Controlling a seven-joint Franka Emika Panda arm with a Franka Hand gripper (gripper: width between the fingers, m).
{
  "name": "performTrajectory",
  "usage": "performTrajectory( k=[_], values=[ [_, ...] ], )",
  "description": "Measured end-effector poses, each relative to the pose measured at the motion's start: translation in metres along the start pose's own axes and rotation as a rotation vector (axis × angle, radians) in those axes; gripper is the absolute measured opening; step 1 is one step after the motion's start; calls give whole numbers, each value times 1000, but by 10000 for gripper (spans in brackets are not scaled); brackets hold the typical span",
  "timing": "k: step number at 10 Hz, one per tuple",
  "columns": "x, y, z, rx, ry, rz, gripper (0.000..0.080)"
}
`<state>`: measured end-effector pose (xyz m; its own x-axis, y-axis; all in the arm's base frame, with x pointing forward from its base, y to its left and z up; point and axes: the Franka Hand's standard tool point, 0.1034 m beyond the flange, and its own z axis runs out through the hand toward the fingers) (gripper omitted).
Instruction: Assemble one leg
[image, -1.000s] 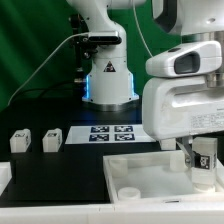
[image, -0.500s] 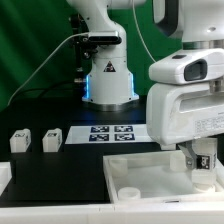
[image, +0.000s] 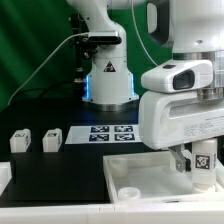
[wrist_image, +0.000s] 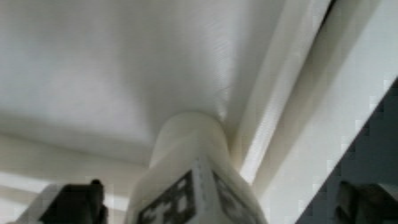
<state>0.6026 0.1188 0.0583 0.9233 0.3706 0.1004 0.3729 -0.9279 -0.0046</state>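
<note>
My gripper (image: 203, 172) is open around a white leg (image: 204, 163) with a black-and-white tag, upright over the far right part of the large white tabletop (image: 140, 170) at the front. In the wrist view the leg (wrist_image: 192, 160) fills the middle between my dark fingers (wrist_image: 75, 203), its tag near the fingertips, with the white tabletop surface (wrist_image: 125, 70) close behind it. Whether the leg's foot touches the tabletop is hidden. Two more legs lie on the black table at the exterior view's left (image: 19, 141), (image: 52, 138), (image: 4, 176).
The marker board (image: 108, 133) lies behind the tabletop. The arm's base (image: 108, 75) with a blue light stands at the back. A small round hole (image: 130, 193) shows near the tabletop's front left corner.
My gripper has shifted slightly to the exterior view's left and a little lower over the tabletop. The other legs have not moved.
</note>
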Motion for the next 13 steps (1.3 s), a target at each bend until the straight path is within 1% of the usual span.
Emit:
performTrajectory(
  k=[1,2,3,4,9,10,11,12,13],
  values=[
    [-1,0,1,0,-2,1,625],
    [-1,0,1,0,-2,1,496],
    [-1,2,1,-1,-2,3,496],
    [-1,3,1,-2,-3,4,405],
    [-1,3,2,0,-3,49,405],
    [1,4,2,7,-6,143,405],
    [12,7,3,17,-6,256,405],
    [20,8,4,22,2,409,405],
    [21,9,5,31,-8,560,405]
  ],
)
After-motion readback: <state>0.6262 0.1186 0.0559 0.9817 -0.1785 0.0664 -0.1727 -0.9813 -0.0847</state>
